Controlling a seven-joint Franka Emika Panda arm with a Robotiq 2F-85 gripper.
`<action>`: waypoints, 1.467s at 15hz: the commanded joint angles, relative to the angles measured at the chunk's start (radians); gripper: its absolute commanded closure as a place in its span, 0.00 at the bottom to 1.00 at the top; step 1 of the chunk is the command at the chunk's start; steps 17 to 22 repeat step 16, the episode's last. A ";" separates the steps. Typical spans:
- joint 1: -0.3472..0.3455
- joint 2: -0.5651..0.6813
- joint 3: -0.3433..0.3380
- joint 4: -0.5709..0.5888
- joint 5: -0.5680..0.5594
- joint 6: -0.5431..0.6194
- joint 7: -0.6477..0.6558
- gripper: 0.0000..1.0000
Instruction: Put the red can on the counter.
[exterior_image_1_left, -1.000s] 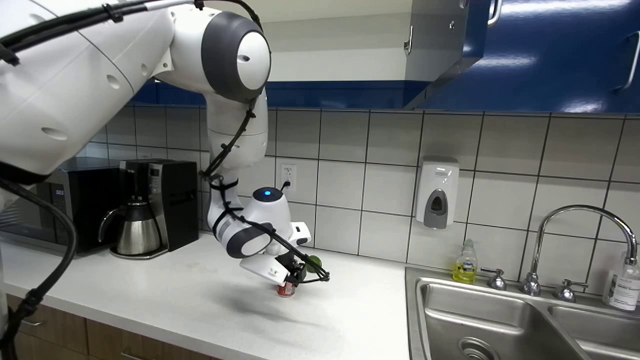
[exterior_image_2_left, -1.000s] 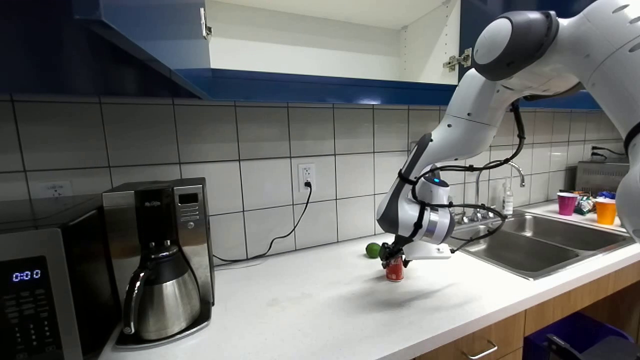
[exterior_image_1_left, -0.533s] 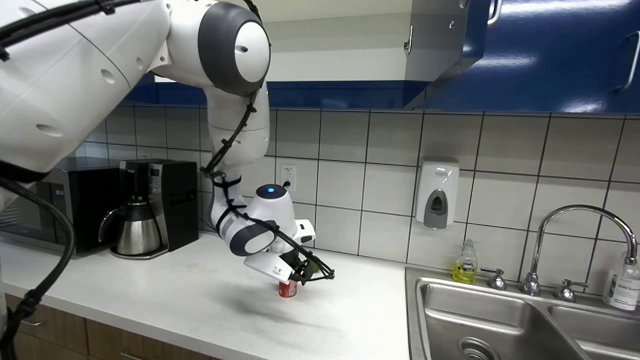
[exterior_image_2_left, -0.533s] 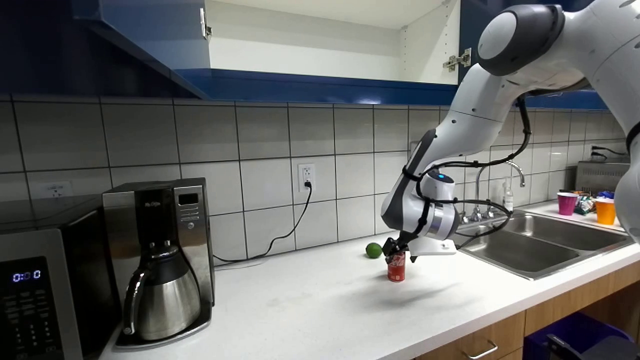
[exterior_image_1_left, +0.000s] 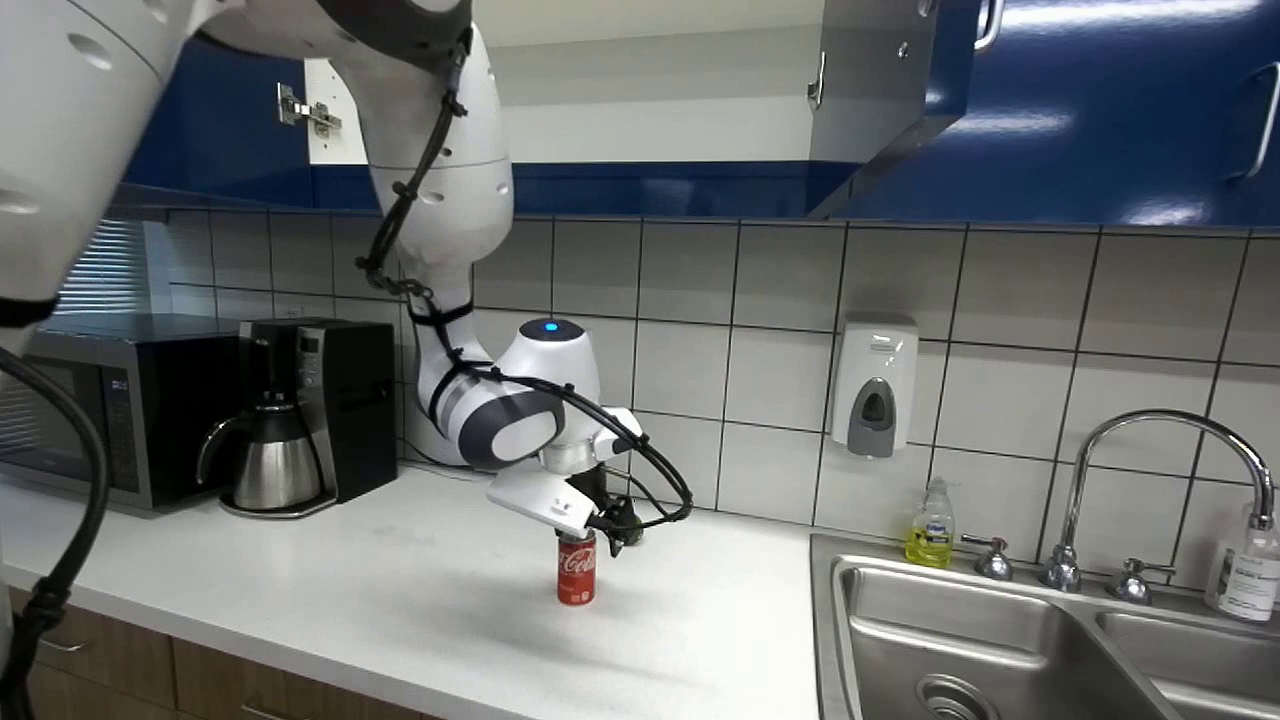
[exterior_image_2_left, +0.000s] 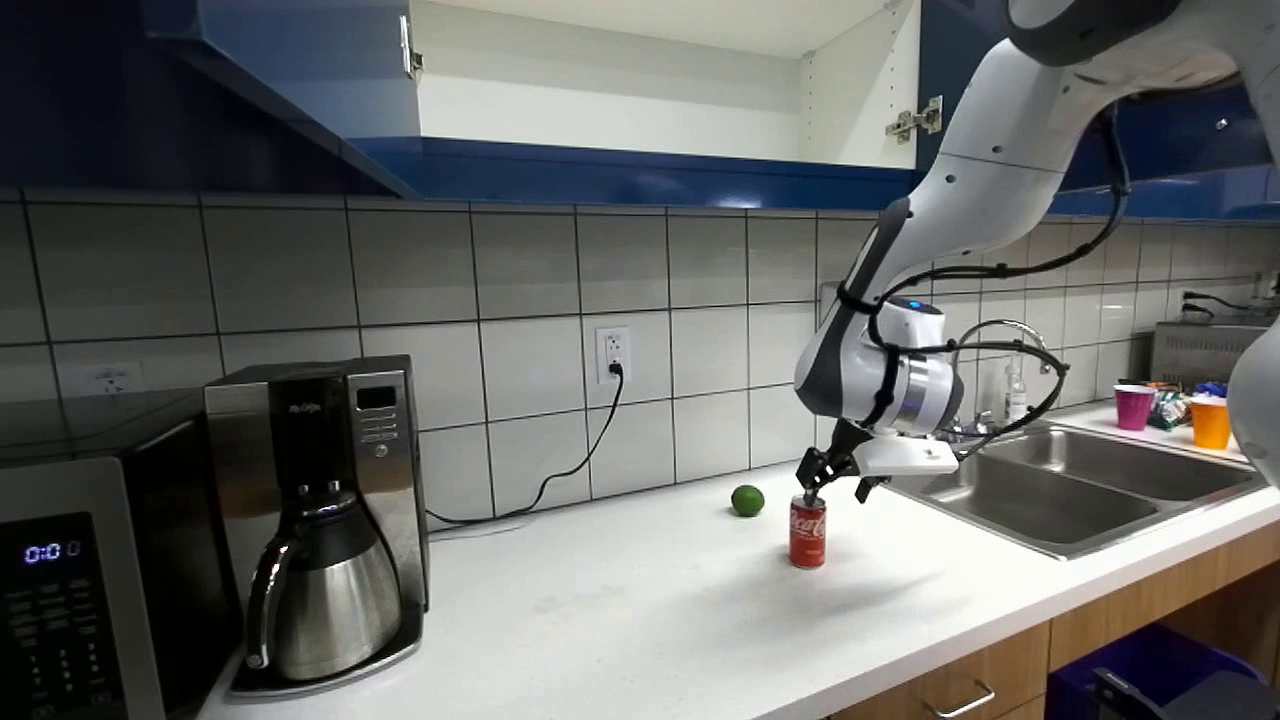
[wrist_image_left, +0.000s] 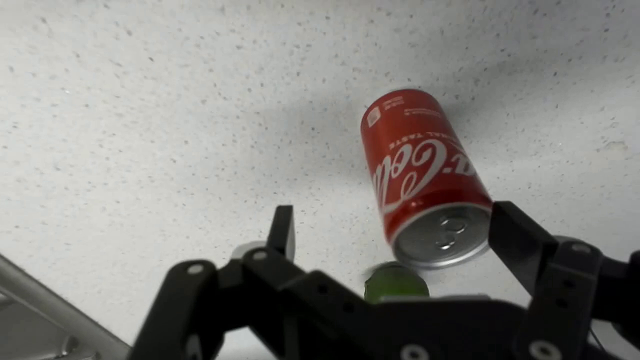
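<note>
The red can (exterior_image_1_left: 576, 572) stands upright on the off-white counter (exterior_image_2_left: 600, 620); it also shows in an exterior view (exterior_image_2_left: 808, 535). In the wrist view the red can (wrist_image_left: 420, 155) shows its label and pale top with the tab. My gripper (wrist_image_left: 390, 220) is open, with its fingers wide apart. One finger overlaps the can's top edge in that view; I cannot tell whether it touches. The other finger is well apart from the can. In an exterior view the gripper (exterior_image_2_left: 838, 490) is at about the height of the can's top, slightly above it.
A small green fruit (exterior_image_2_left: 747, 500) lies behind the can. The steel sink (exterior_image_1_left: 830, 600) is at one end of the counter, with a soap bottle (exterior_image_1_left: 931, 525) beside it. A coffee maker (exterior_image_2_left: 390, 470) and microwave (exterior_image_2_left: 60, 560) stand at the other end. Blue cabinets hang above.
My gripper and arm have moved up, so more of the can is uncovered. The can has shifted slightly on the counter and still stands upright.
</note>
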 joint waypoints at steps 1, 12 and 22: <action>0.028 -0.183 -0.053 -0.106 -0.015 -0.162 0.005 0.00; 0.035 -0.234 -0.075 -0.123 -0.043 -0.244 0.010 0.00; 0.035 -0.231 -0.075 -0.122 -0.043 -0.244 0.010 0.00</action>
